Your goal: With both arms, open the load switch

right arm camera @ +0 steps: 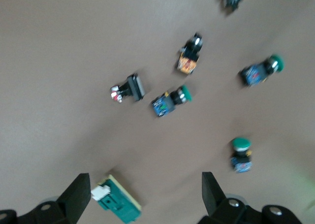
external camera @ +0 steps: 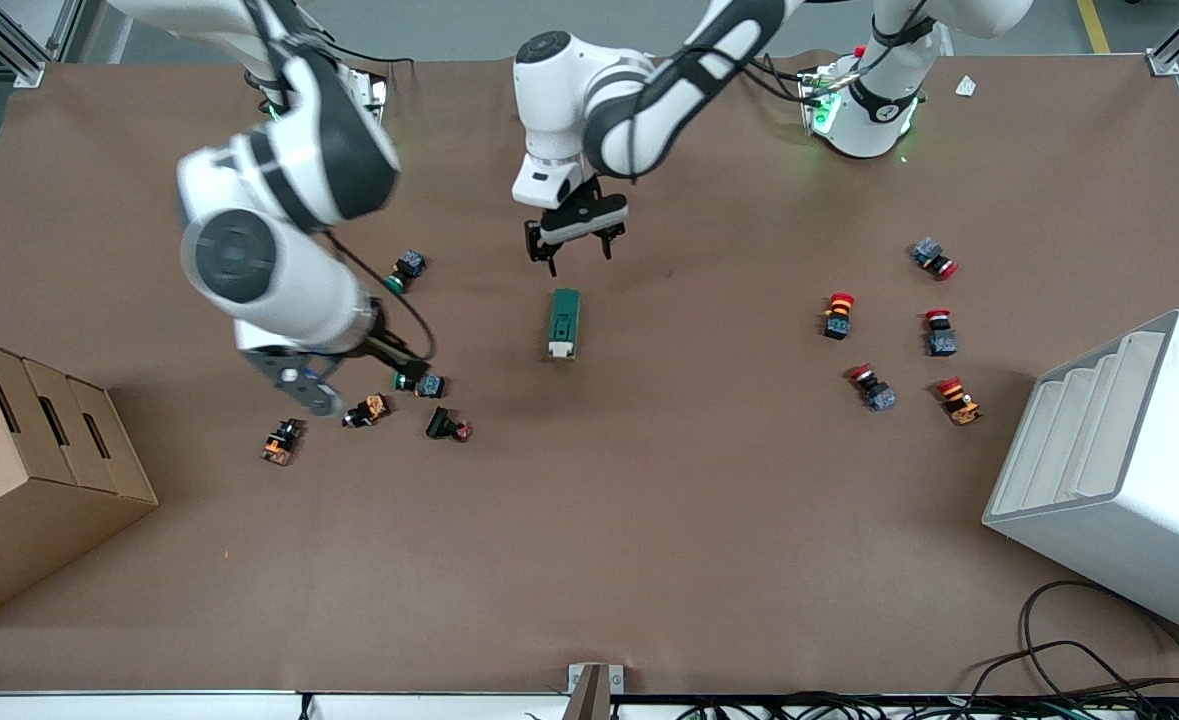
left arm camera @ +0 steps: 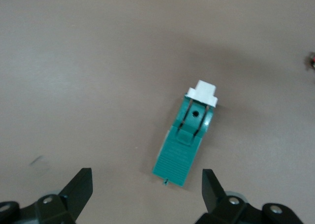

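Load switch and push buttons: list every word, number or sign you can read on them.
None can be read.
The load switch shows only moulded ribs, no print.
The push buttons carry coloured patches that are too blurred to read.

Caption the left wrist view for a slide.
Open left gripper above the green load switch lying flat on the brown table, white lever end pointing away.

no legible text, labels or numbers, perhaps too blurred
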Tool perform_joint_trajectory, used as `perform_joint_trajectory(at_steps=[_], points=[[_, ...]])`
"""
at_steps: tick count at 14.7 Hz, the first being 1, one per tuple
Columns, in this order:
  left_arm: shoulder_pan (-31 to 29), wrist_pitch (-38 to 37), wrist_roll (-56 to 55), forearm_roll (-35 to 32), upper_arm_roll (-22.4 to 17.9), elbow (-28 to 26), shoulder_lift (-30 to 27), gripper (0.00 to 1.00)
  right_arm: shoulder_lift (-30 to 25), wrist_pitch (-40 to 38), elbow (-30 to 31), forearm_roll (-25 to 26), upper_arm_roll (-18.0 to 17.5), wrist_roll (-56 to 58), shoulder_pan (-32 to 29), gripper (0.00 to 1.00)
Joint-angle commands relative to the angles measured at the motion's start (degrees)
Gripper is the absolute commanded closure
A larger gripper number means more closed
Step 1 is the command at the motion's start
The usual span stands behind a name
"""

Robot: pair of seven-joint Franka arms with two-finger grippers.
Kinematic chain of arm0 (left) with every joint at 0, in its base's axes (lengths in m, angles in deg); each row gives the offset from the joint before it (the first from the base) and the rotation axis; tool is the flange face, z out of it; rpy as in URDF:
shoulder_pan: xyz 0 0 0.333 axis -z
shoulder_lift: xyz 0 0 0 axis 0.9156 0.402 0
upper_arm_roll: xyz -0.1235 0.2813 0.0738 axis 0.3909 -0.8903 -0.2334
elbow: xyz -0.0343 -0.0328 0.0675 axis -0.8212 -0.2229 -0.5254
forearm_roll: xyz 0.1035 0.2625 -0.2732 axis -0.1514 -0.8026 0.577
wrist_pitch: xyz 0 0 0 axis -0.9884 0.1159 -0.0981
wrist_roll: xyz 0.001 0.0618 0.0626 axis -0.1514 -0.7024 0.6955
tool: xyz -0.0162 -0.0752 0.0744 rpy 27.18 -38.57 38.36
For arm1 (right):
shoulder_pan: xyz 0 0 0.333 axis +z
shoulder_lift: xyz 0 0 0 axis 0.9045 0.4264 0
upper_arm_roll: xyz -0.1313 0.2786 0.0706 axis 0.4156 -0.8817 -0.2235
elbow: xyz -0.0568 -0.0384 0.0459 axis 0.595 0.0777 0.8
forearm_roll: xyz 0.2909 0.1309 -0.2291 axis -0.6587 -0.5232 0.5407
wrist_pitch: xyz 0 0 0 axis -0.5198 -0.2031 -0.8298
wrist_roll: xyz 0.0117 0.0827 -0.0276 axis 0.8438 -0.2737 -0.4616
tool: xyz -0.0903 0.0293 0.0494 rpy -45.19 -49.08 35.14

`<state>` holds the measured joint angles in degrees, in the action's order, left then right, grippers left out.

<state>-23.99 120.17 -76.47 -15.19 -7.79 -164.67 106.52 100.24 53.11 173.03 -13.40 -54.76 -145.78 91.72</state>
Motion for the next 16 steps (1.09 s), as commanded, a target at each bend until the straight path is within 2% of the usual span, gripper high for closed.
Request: perform_joint_trajectory(at_steps=[1,4,8,10,13,16], points=[[2.34,0.39,-7.49,-13.06,-0.13,0.75,4.51,0.04,5.13,4.60,-1.07,-1.65,0.48,-10.63,3.88,0.00],[4.89,-2.40,-11.20,-24.40,-0.30,0.32,7.16,0.04,10.76,9.89,-1.33,-5.69,0.48,-21.63,5.29,0.00],[6.91,-7.76,-17.07,-37.07,-0.30,0.31,11.37,0.04,15.95,13.40,-2.56,-6.66,0.48,-30.60,8.10,0.00],[7.79,-10.75,-21.91,-41.74,-0.39,0.31,13.22,0.04,18.15,15.51,-2.56,-6.84,0.48,-33.77,10.47,0.00],[8.76,-15.41,-23.51,-45.53,-0.48,0.40,15.33,0.04,19.74,16.23,-2.56,-7.19,0.48,-37.38,12.23,0.00],[9.29,-18.41,-25.61,-51.58,-0.74,0.58,16.65,0.04,19.92,16.05,-2.04,-11.04,0.48,-38.00,13.20,0.00]])
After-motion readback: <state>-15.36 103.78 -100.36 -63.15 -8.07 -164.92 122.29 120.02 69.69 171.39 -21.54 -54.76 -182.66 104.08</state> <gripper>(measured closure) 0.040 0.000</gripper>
